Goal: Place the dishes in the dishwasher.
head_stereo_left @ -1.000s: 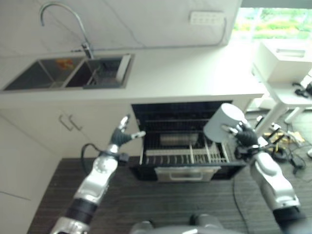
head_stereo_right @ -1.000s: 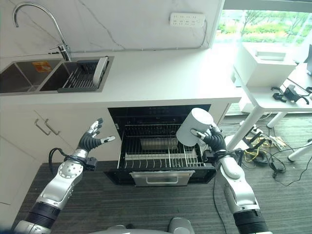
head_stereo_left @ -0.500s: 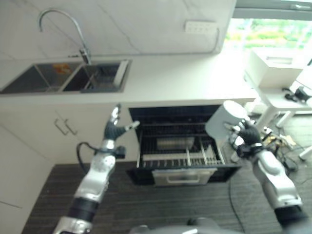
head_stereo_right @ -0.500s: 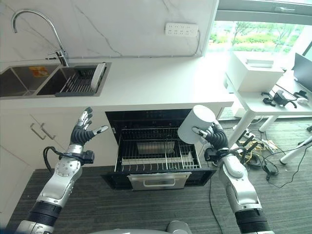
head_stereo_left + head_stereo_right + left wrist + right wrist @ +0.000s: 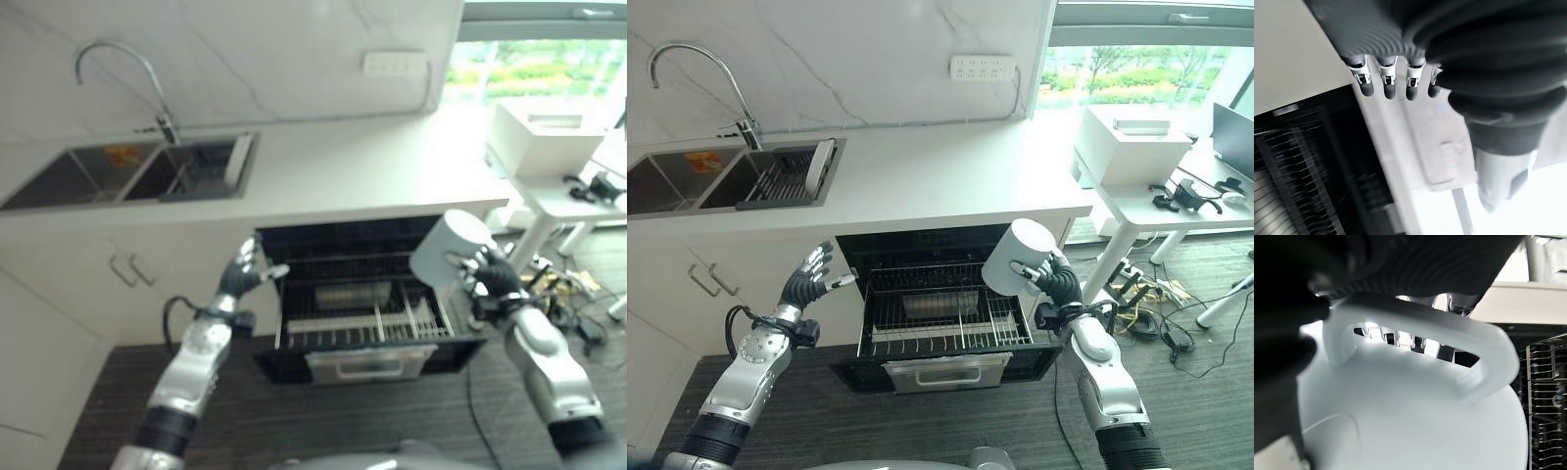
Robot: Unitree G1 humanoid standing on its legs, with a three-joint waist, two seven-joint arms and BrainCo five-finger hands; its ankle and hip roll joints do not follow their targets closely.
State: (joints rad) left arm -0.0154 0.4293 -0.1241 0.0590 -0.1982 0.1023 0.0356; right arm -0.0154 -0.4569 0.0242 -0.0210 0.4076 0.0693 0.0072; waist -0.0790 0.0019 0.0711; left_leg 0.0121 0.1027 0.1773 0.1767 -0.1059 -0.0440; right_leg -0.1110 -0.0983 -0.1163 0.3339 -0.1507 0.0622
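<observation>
Mug [image 5: 1017,268] sits at 10 o'clock of the right hand [image 5: 1056,284], whose fingers curl through its handle [image 5: 1415,345], above the right end of the dishwasher rack [image 5: 940,313]. Its long axis tilts toward 1 o'clock. Left hand [image 5: 806,286] hangs spread, holding nothing, at 9 o'clock of the rack.

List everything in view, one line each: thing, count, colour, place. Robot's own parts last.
mug: one, white, held above the rack's right end.
dishwasher rack: one, wire, pulled out below the counter.
dish: one, greyish, lying in the rack.
counter: one, white, above the dishwasher.
sink: one, double, dark, at the counter's left end.
plate: one, white, upright in the sink's drainer.
tap: one, chrome, behind the sink.
side table: one, white, right of the counter.
left hand: open, beside the dishwasher's left edge.
right hand: curled through the mug's handle.
</observation>
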